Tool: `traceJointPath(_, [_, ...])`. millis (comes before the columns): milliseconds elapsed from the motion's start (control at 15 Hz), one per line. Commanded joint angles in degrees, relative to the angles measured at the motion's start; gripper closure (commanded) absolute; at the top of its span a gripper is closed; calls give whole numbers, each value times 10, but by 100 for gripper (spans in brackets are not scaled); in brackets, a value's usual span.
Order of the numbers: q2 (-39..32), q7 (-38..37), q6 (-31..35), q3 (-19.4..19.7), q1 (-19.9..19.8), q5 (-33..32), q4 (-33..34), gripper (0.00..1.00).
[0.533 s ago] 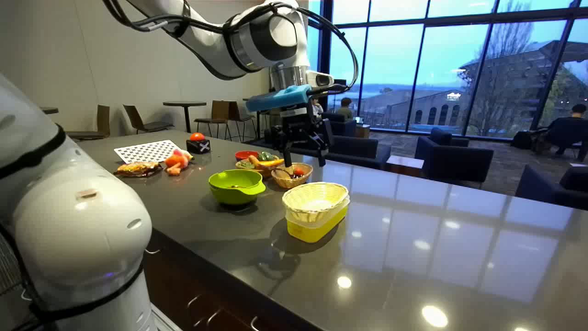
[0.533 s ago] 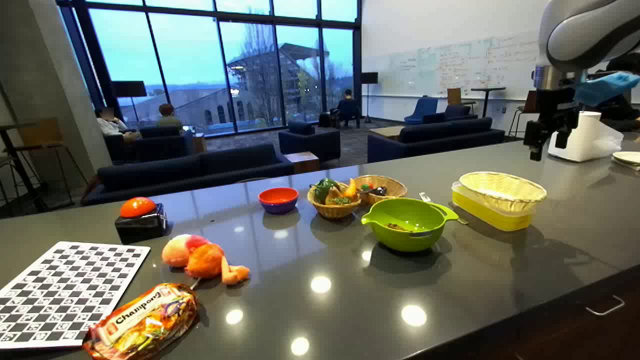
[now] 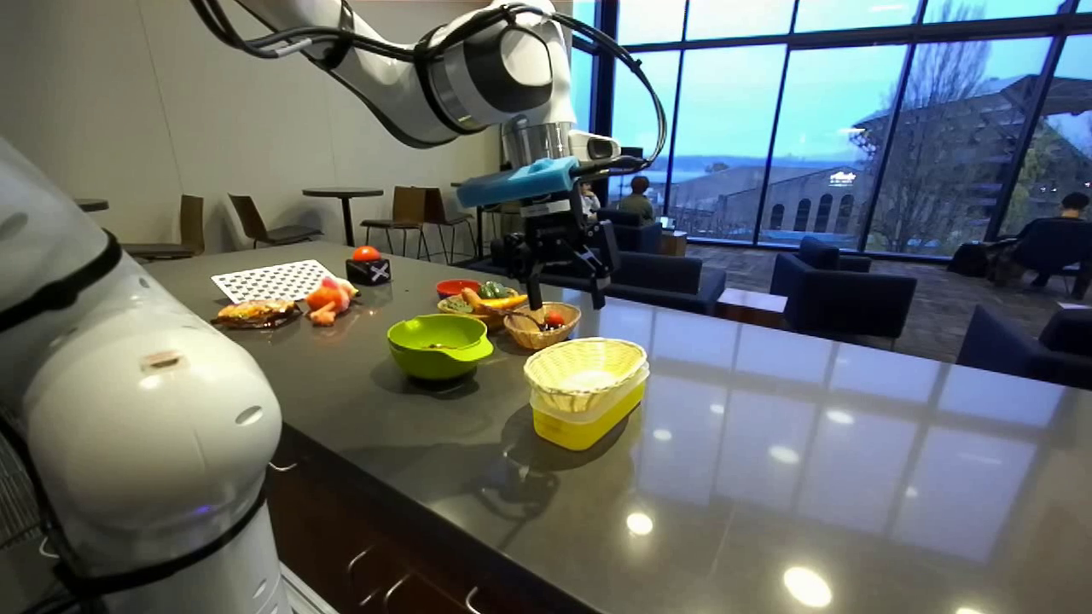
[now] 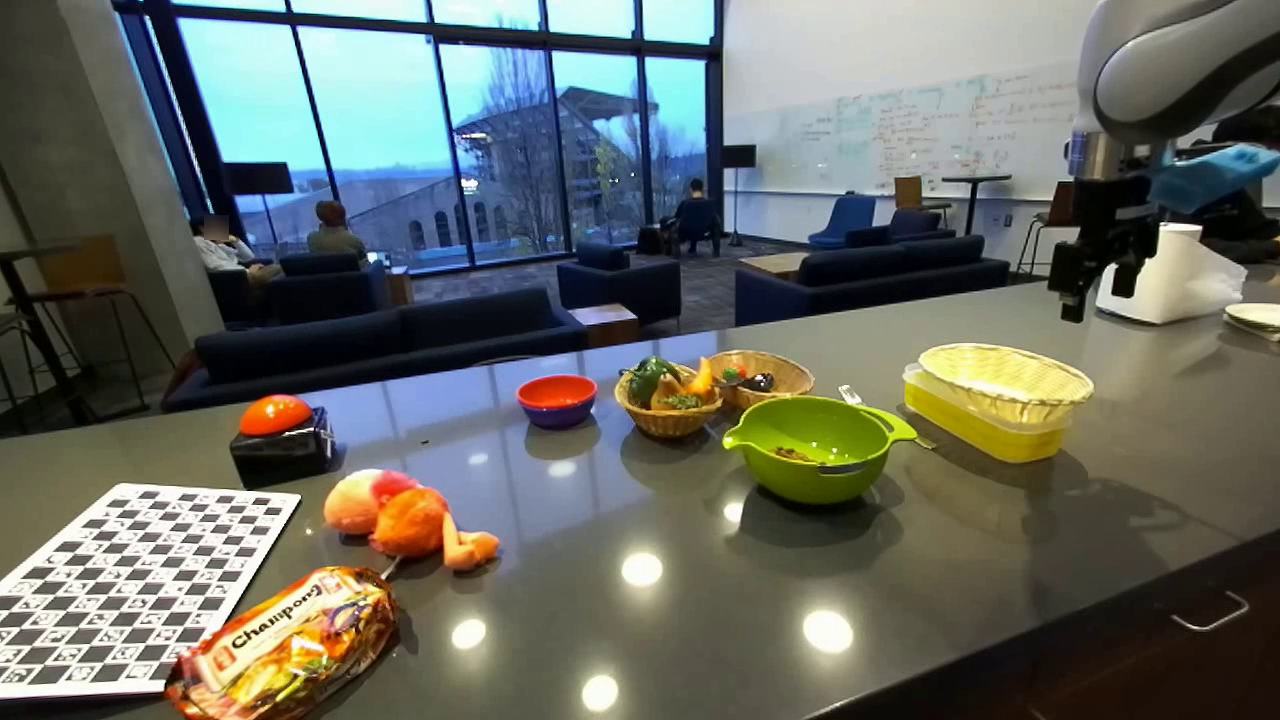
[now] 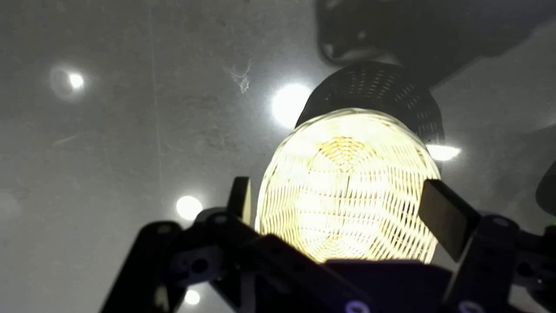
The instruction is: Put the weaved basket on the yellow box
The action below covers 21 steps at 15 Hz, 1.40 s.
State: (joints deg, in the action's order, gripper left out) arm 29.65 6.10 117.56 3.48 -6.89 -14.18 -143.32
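Wrist view shows the fingers (image 5: 447,217) spread wide, empty, with the weaved basket (image 5: 347,195) below. Both exterior views show it resting on the yellow box (image 3: 589,428); placement looks complete, perhaps only withdrawal left.

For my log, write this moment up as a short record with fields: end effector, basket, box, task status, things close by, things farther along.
End effector: open, holding nothing, higher than the weaved basket and apart from it
Basket: on top of the yellow box; how deep its base sits is hidden
Box: standing on the dark counter
Task status: looks done
Close by: green bowl; metal utensil, partly hidden
Farther along: noodle packet, checkered board
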Motion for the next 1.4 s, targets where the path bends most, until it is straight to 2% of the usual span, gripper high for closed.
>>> traceJointPath(0, [0,-2,-2,4,5,-2,1,0])
traceJointPath(200, [-5,-6,3,-2,6,-9,6,0])
traceJointPath(600, [-14,17,51,-31,58,1,31,0])
traceJointPath(1000, [-71,44,107,-36,108,47,79,0])
traceJointPath(1333, [-152,113,138,-29,132,117,141,0])
